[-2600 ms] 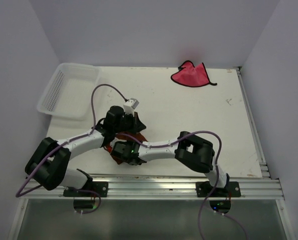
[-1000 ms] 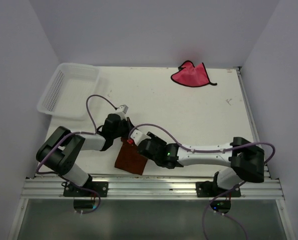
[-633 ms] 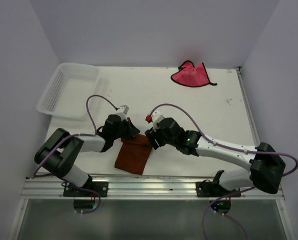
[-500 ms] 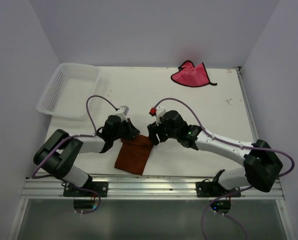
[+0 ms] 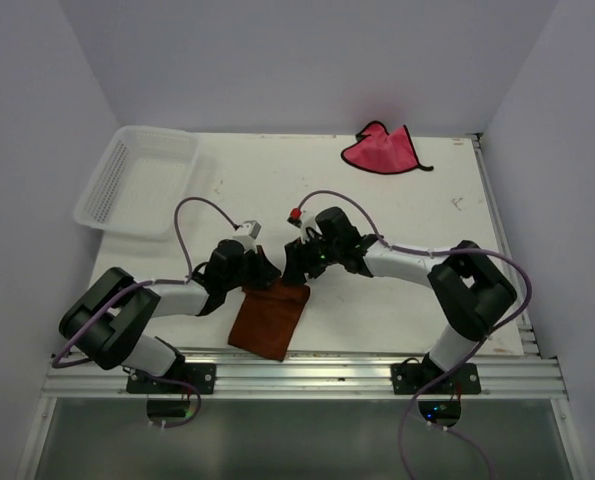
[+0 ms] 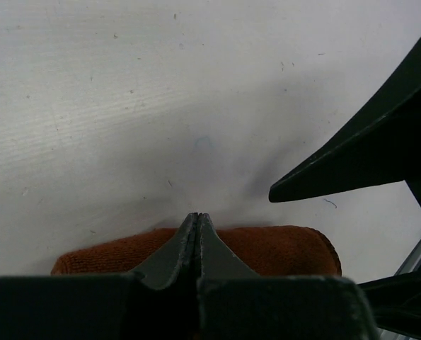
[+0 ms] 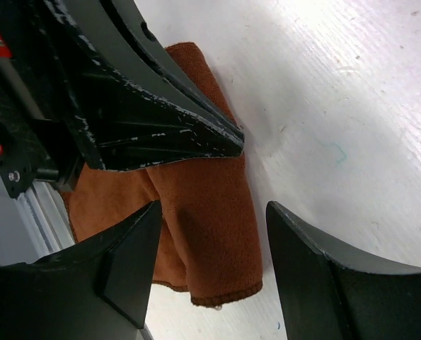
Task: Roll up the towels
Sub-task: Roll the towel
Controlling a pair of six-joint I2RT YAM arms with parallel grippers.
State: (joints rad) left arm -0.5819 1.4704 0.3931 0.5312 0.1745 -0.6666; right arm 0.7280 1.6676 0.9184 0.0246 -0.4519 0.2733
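Observation:
The rust-orange towel (image 5: 269,318) lies folded flat near the table's front edge, its rolled far edge showing in the left wrist view (image 6: 281,249). My left gripper (image 5: 264,277) is shut, its fingertips (image 6: 197,221) lying over that far edge. My right gripper (image 5: 295,268) is open at the towel's far right corner (image 7: 210,234), one finger (image 7: 129,263) above the cloth and the other beyond its end. One right finger (image 6: 359,161) shows in the left wrist view. The pink-red towel (image 5: 381,150) lies crumpled at the far right, away from both grippers.
A white mesh basket (image 5: 137,180) stands at the far left corner. A metal rail (image 5: 307,368) runs along the front edge just below the orange towel. Both arms meet close together over the towel's far edge.
My right gripper has turned in place at the towel's far right corner, and the arm has folded in. The left gripper stayed shut at the far edge.

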